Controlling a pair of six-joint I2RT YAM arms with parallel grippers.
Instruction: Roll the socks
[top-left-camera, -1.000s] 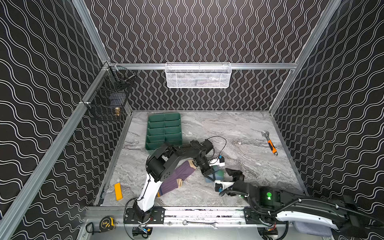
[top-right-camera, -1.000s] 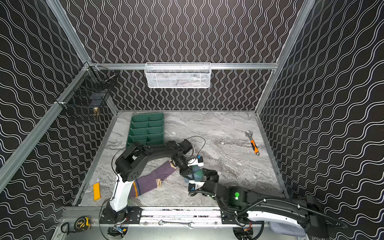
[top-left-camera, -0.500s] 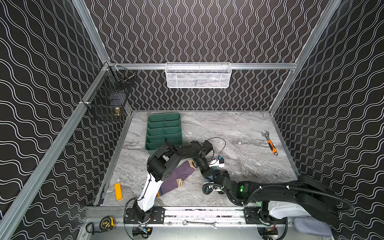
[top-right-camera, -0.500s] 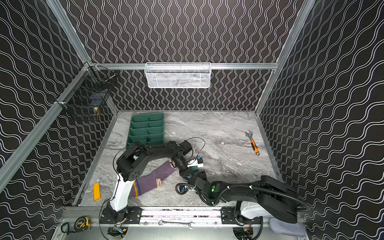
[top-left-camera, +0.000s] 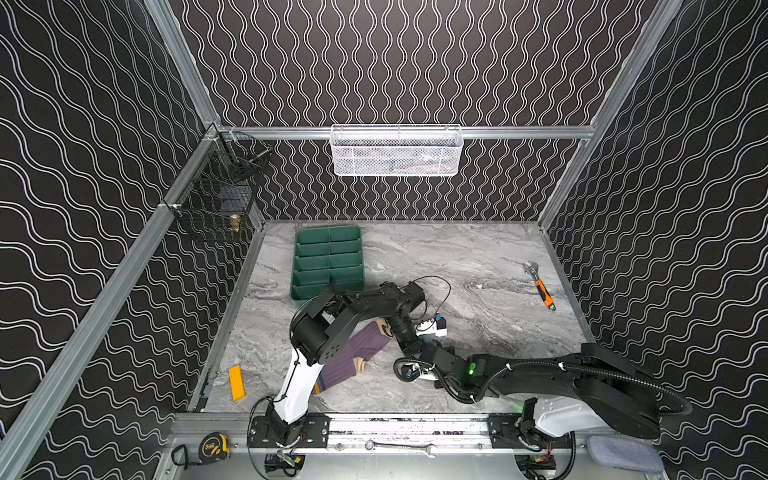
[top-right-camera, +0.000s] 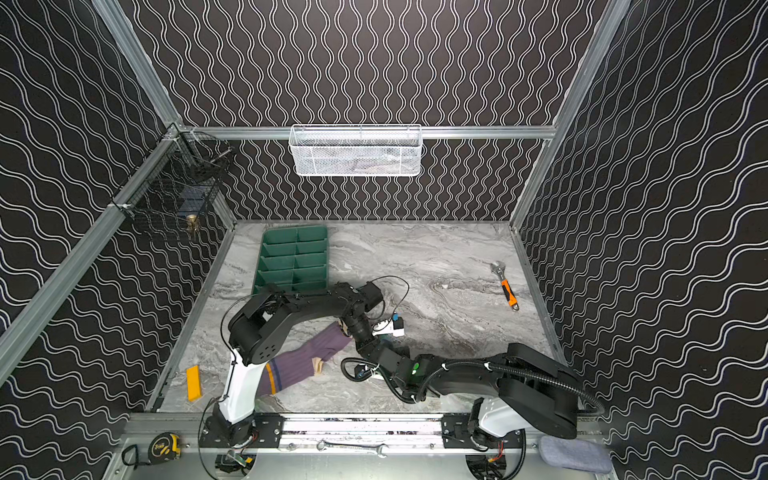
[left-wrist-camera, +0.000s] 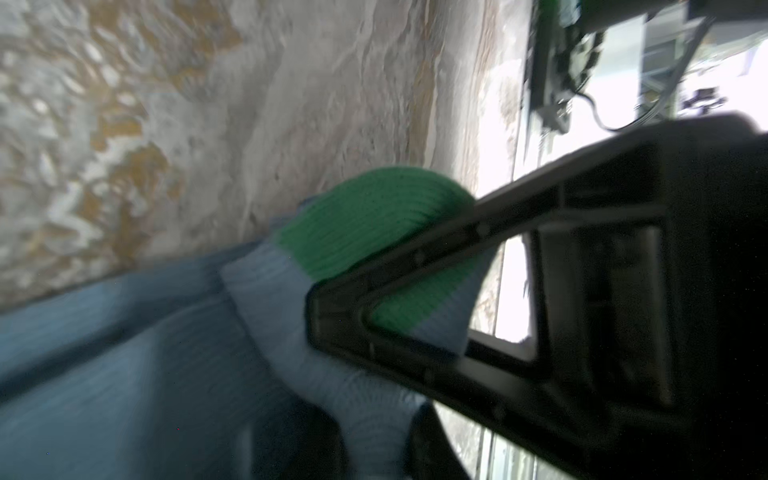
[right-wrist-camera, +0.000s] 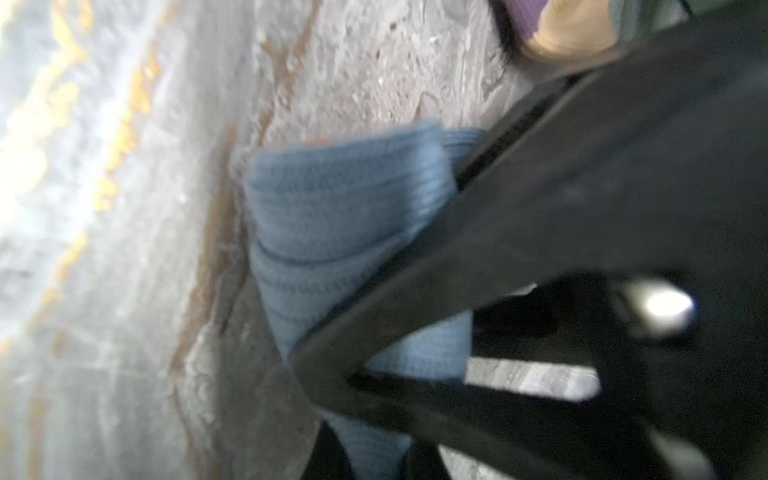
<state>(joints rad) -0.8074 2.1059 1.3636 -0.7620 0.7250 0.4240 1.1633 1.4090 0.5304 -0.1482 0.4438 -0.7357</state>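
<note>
The purple sock (top-left-camera: 353, 357) (top-right-camera: 299, 361) lies flat at the front of the marble table, partly under the left arm. The blue sock with a green toe (left-wrist-camera: 374, 220) is bunched between both grippers; in both top views they nearly hide it. My left gripper (left-wrist-camera: 374, 449) (top-left-camera: 413, 345) is shut on a fold of the blue sock. My right gripper (right-wrist-camera: 374, 453) (top-left-camera: 424, 355) is shut on a folded blue part (right-wrist-camera: 345, 216) right beside it. A peach part of the purple sock (right-wrist-camera: 569, 29) shows just beyond.
A green compartment tray (top-left-camera: 328, 262) stands at the back left. An orange-handled wrench (top-left-camera: 540, 286) lies at the right, a yellow block (top-left-camera: 237, 382) at the front left. A white mesh basket (top-left-camera: 395, 151) and a black wire basket (top-left-camera: 216, 195) hang on the walls.
The right arm has swung left and folded, bringing its gripper against the left one, and its jaws have closed on the blue sock. The left gripper has stayed put.
</note>
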